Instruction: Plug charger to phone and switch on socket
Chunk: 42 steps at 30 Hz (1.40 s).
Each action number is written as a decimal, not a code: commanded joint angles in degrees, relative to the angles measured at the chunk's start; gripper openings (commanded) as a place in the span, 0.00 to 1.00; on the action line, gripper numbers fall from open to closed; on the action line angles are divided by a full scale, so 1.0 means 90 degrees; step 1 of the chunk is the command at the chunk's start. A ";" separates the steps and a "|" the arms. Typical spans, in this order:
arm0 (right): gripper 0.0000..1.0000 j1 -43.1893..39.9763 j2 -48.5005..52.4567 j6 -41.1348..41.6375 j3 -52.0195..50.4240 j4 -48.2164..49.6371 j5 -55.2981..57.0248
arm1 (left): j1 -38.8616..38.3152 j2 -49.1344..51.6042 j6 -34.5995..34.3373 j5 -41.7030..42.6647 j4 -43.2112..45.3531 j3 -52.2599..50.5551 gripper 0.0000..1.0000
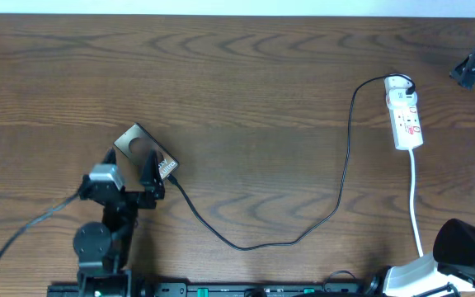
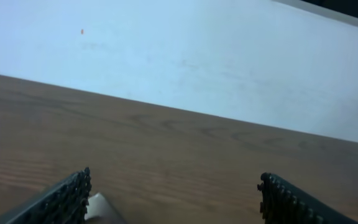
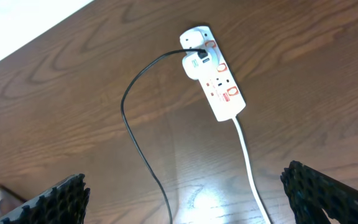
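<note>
Nearest the arm bases, the left end effector [image 1: 132,163] is shown with its fingers spread wide, nothing being clamped. The flat brown-bronze rectangular phone [image 1: 138,144] is seen lying askew on the dark wood-grain surface [image 1: 246,82], beyond and well below those fingers; only a pale corner of it is caught in the left wrist view. The right end effector [image 3: 188,190] is likewise held fully apart and empty above the surface.

The long thin black charger cable [image 1: 345,165] is traced from the phone's lower right end, where its small plug tip is met by the phone's short edge; whether the tip is seated cannot be told. From there the cable is looped along the near side and carried up to the far right.

Farthest, the narrow white power-strip socket [image 1: 406,120] with red switch marks is laid flat, the cable entering a white adapter [image 3: 194,62] at its far end. Its white cord [image 1: 415,198] is run back towards the right arm.
</note>
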 commanded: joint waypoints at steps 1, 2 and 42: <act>0.99 0.0051 -0.0012 0.0078 0.0049 -0.0007 0.0007 | 0.0005 -0.0656 0.0049 -0.0189 0.0046 -0.0488 0.85; 0.99 0.0051 -0.0012 0.0078 0.0049 -0.0007 0.0007 | 0.0019 -0.0809 0.0046 -0.0185 0.0046 -0.0612 0.85; 0.99 0.0051 -0.0012 0.0078 0.0049 -0.0007 0.0007 | 0.0034 -0.1535 0.0044 -0.0206 -0.1530 -0.0780 0.85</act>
